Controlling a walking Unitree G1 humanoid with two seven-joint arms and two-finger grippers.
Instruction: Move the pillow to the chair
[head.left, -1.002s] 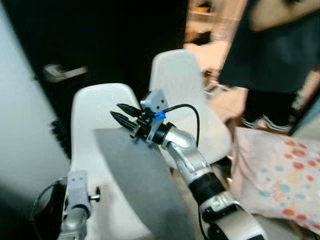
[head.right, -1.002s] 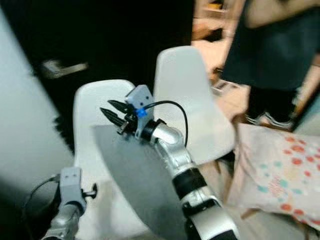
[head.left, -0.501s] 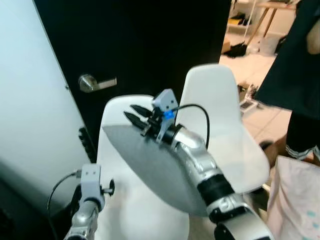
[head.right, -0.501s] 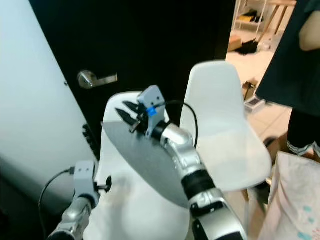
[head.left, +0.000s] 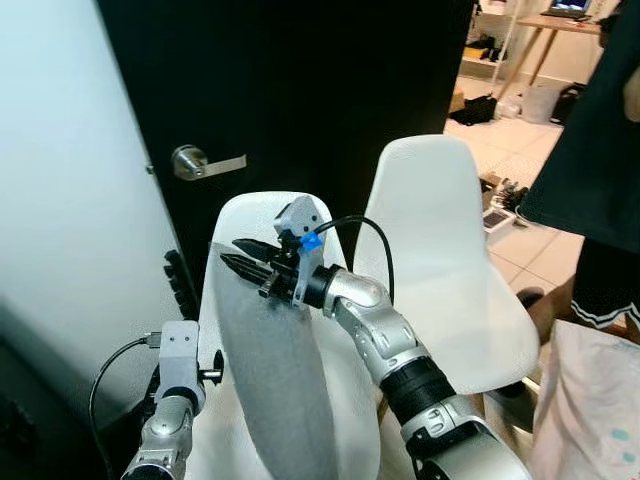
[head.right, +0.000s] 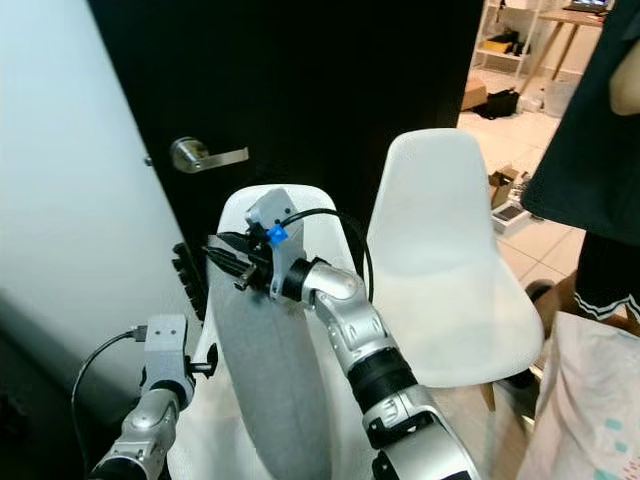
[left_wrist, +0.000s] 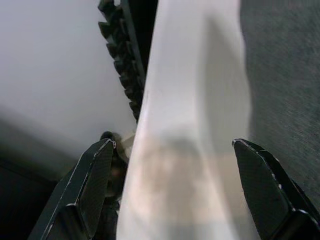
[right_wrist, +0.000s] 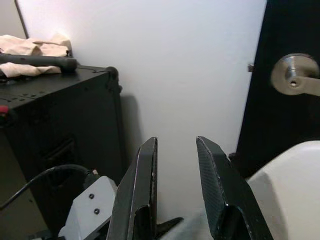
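our right claw (head.left: 232, 257) is raised at the top of the near white chair (head.left: 345, 365), its two black fingers (right_wrist: 139, 195) a narrow gap apart with nothing seen between the tips; past them we see a pale wall, a black case and a silver door handle (head.left: 205, 162). just beneath this claw lies the grey pillow (head.left: 275, 375), a plain, flat, fabric-covered cushion standing upright and leaning against the chair's backrest, its top edge at the claw's fingers. we cannot tell whether the fingers touch it. our left claw (left_wrist: 175, 185) is low at the chair's left side, fingers spread wide on either side of the white chair edge, with the grey pillow just beyond. no writing or labels can be read. a second white chair (head.left: 440, 270) stands to the right, before a black door (head.left: 300, 90). a person in dark clothes (head.left: 590, 160) stands at far right.
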